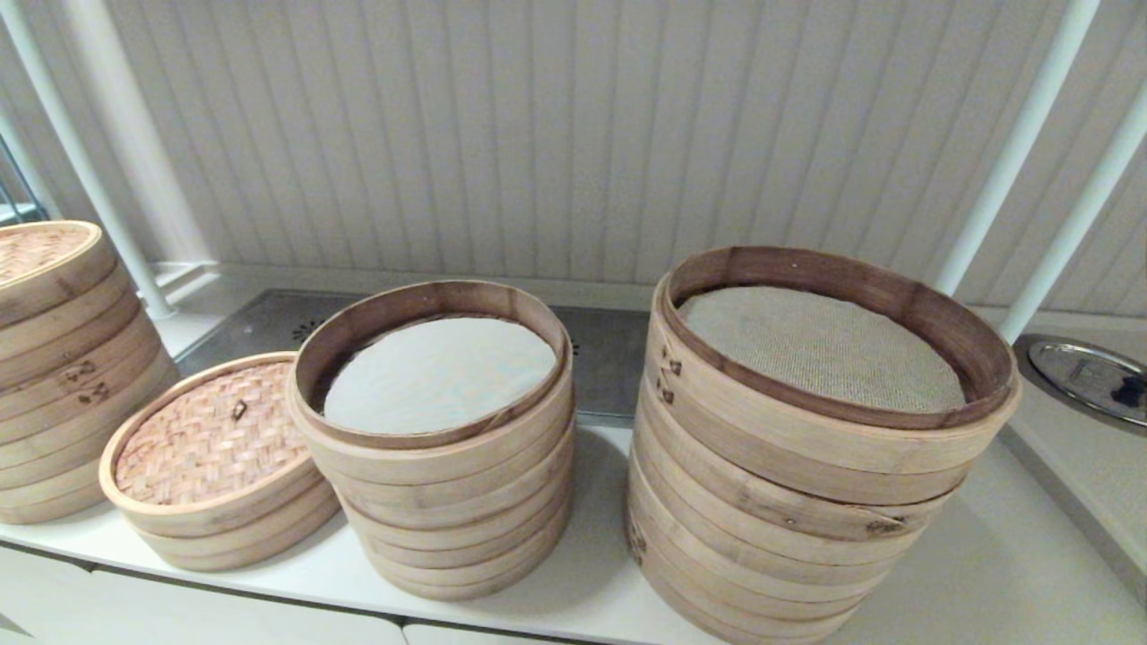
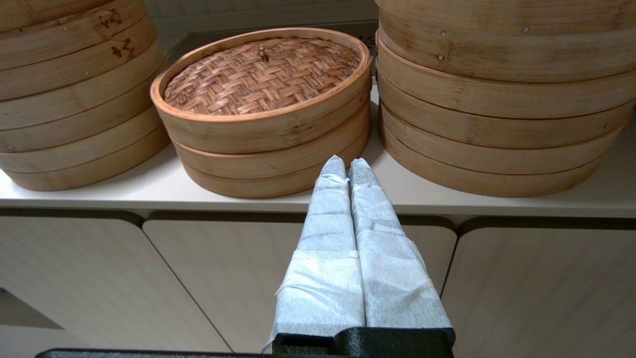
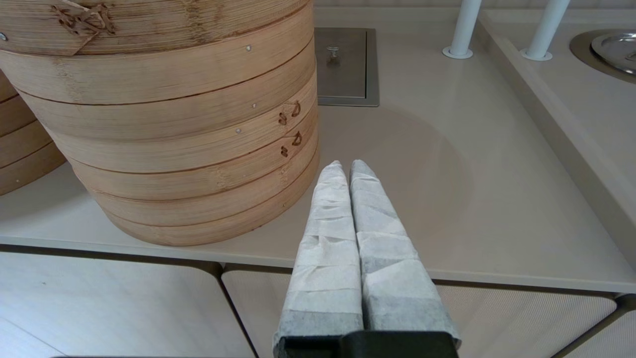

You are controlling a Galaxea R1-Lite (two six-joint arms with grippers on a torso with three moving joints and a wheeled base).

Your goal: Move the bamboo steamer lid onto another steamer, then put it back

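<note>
1. The bamboo steamer lid [image 1: 211, 437] sat on the low two-ring steamer [image 1: 237, 528] near the front of the white bench [image 1: 591, 582], its small loop handle at the centre of the woven top.
2. Just to its right stood the medium steamer stack [image 1: 448, 502], open-topped, with its white liner [image 1: 439, 372] showing; the two looked close to touching.
3. Further right stood the wider stack [image 1: 789, 502] with a beige mesh liner [image 1: 820, 345], and at the far left a tall lidded stack [image 1: 63, 376] with dark side marks.
4. The left gripper [image 2: 346, 166] hung above bench height, in front of the low steamer, its cloth-wrapped jaws pressed together on nothing.
5. The right gripper [image 3: 344, 169] hung before the wider stack's right side, its jaws likewise pressed together and empty.
</note>
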